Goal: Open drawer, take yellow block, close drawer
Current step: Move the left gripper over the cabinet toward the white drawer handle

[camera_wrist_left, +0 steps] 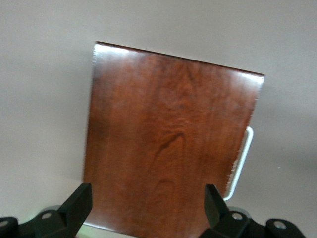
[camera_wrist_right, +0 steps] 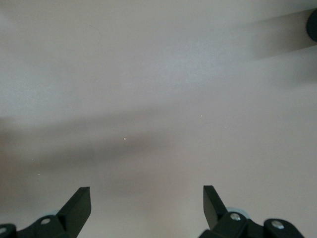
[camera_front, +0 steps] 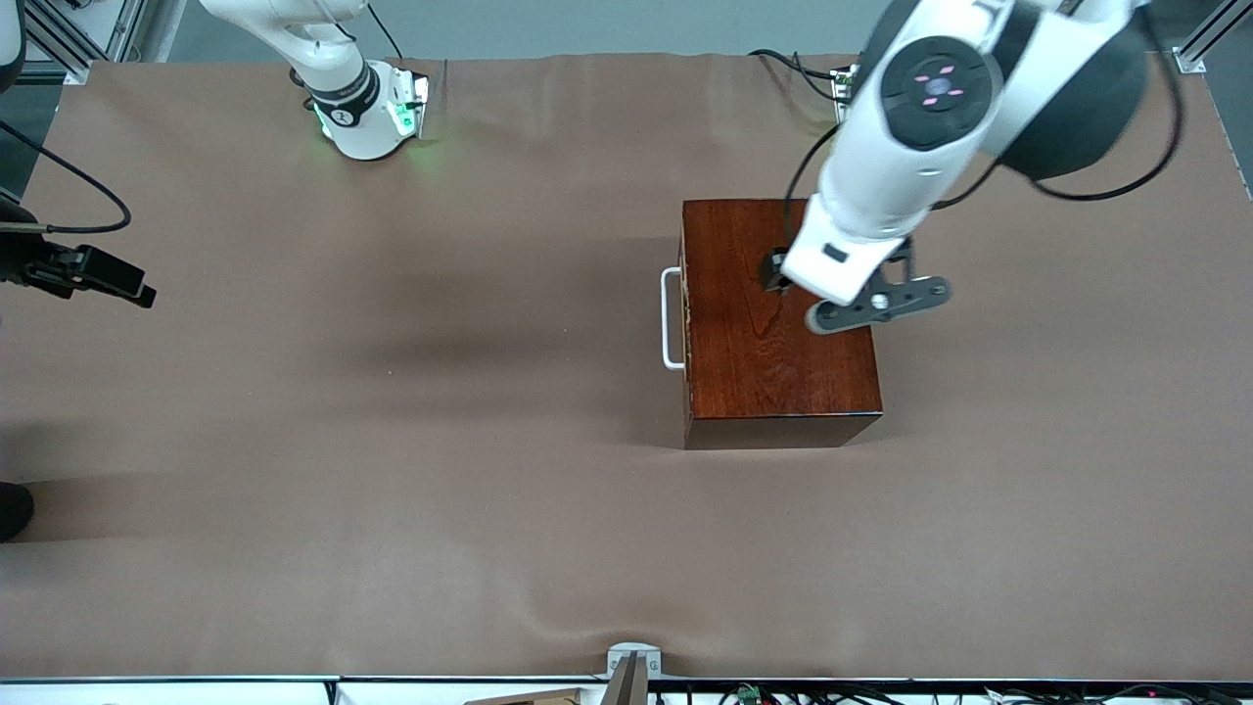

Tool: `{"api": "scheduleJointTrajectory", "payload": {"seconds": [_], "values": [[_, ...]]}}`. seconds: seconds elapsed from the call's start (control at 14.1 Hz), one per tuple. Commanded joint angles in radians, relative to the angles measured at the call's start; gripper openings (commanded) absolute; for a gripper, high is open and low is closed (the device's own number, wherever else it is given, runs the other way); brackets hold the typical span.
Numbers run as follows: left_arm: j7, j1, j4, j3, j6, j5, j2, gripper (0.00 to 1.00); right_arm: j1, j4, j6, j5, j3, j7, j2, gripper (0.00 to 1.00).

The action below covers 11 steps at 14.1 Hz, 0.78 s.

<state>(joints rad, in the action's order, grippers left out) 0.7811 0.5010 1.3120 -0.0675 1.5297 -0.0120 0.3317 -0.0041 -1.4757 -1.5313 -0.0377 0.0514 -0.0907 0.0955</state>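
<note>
The glossy reddish-brown wooden box (camera_front: 773,333) stands on the table toward the left arm's end. Its drawer is shut, and the white bar handle (camera_front: 672,318) faces the right arm's end. The yellow block is hidden. My left gripper (camera_front: 777,273) hangs over the box top, open, with nothing between its fingers. The left wrist view looks down on the box top (camera_wrist_left: 168,139) and the handle (camera_wrist_left: 241,163), with the left gripper (camera_wrist_left: 147,203) spread wide above the wood. My right gripper (camera_front: 122,282) waits over bare table at the right arm's end, open (camera_wrist_right: 147,203) and empty.
Brown cloth (camera_front: 392,441) covers the whole table. The right arm's base (camera_front: 367,108) stands at the edge farthest from the front camera. A small grey bracket (camera_front: 631,661) sits at the nearest edge. Cables (camera_front: 78,196) trail by the right arm's end.
</note>
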Motion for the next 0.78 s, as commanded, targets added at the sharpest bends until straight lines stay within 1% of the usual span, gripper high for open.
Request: {"api": "scheduleJointTrajectory", "payload": {"seconds": [0.0, 0.28, 0.42, 0.71], "values": [[0.094, 0.069, -0.046, 0.014, 0.038, -0.005, 0.062, 1.0, -0.01, 0.002, 0.003, -0.002, -0.008, -0.001, -0.008, 1.0], [0.187, 0.125, -0.097, 0.018, 0.09, -0.006, 0.118, 1.0, -0.01, 0.002, 0.003, -0.002, -0.008, -0.001, -0.008, 1.0], [0.216, 0.152, -0.099, 0.02, 0.119, -0.008, 0.127, 1.0, -0.01, 0.002, 0.003, -0.002, -0.008, -0.001, -0.008, 1.0], [0.309, 0.215, -0.099, 0.02, 0.207, -0.029, 0.18, 1.0, -0.01, 0.002, 0.003, -0.002, -0.008, -0.001, -0.008, 1.0]]}}
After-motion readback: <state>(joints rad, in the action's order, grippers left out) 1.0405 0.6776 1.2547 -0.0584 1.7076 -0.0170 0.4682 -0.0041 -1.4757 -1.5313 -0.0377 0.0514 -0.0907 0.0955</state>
